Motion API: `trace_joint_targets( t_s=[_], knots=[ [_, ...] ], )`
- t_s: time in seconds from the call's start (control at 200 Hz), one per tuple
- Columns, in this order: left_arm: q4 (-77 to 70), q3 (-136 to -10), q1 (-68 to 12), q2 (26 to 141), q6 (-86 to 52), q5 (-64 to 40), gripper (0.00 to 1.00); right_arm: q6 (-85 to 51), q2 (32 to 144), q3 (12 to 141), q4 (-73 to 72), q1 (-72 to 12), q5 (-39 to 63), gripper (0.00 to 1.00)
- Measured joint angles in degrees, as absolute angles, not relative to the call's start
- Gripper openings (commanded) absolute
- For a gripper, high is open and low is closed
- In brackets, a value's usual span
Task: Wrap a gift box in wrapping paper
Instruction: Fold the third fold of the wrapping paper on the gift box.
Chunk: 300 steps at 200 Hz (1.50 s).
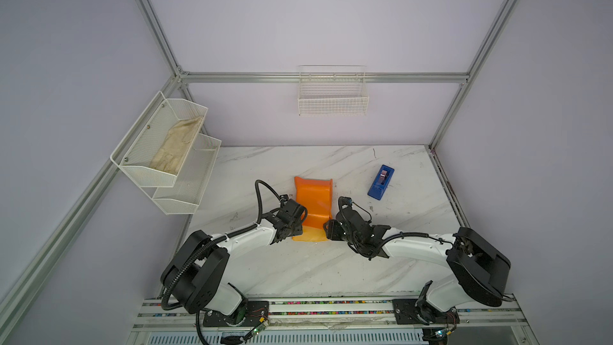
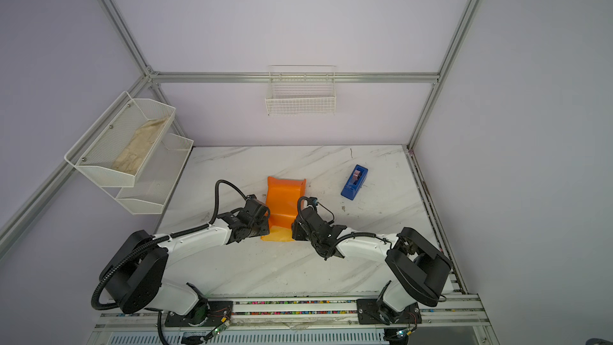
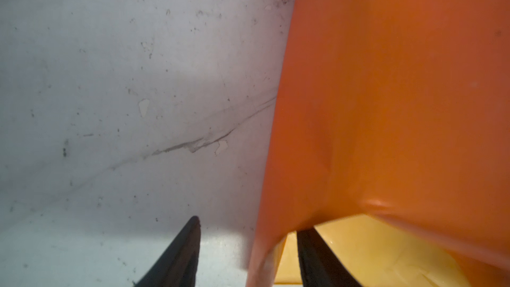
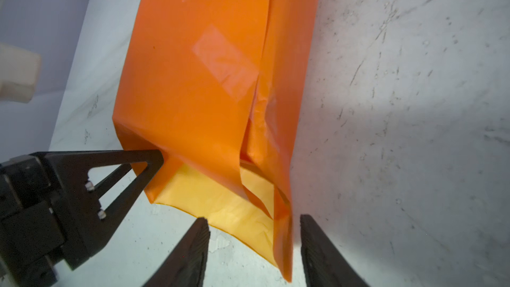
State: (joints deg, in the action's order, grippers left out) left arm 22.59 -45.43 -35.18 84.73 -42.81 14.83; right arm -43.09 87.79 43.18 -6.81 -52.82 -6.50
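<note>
Orange wrapping paper (image 1: 313,204) lies on the marble table (image 1: 298,270) as a taped sleeve. I can't see the gift box, which is presumably inside. Both grippers sit at the sleeve's near, open end. The left gripper (image 3: 249,227) is parted, one finger under the loose flap, gripping nothing. The right gripper (image 4: 253,216) is parted too, the sleeve's corner hanging unclamped between its jaws.

My worry is that closing off-centre would crumple or tear that thin edge, and a tug could lift the tape patch (image 4: 225,63) or slide the box out the far end. The blue tape dispenser (image 1: 380,182) stands well apart, beyond the right arm — nothing blocks the way to it.
</note>
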Motion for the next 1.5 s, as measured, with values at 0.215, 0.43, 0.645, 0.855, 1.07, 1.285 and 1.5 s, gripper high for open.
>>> trace_joint_targets(
  t_s=[0.215, 0.43, 0.645, 0.855, 1.07, 1.285, 1.5],
  knots=[
    [22.90, -48.01, -33.65, 85.27, -41.15, 14.50, 0.63, -43.16, 94.32, 47.90, -6.85, -51.90, -7.46, 0.60],
    [22.96, -48.86, -32.71, 87.37, -40.25, 13.69, 0.60, -42.72, 99.68, 50.78, -6.94, -50.59, -8.60, 0.54],
    [22.63, -48.86, -31.88, 89.36, -39.35, 13.61, 0.58, -42.76, 100.86, 51.07, -7.03, -49.78, -9.91, 0.49],
    [20.80, -48.86, -31.64, 90.52, -39.40, 13.26, 0.56, -42.72, 101.89, 51.13, -7.94, -49.39, -10.72, 0.43],
    [18.37, -48.86, -31.59, 91.20, -39.48, 13.30, 0.51, -42.19, 103.57, 51.31, -9.10, -49.39, -11.62, 0.36],
    [16.95, -48.86, -31.57, 92.64, -39.66, 13.26, 0.43, -41.85, 103.94, 51.96, -9.91, -49.39, -11.94, 0.27],
    [15.92, -48.86, -31.57, 93.08, -39.90, 12.93, 0.29, -41.65, 103.94, 51.96, -10.09, -49.36, -12.21, 0.14]
  ],
)
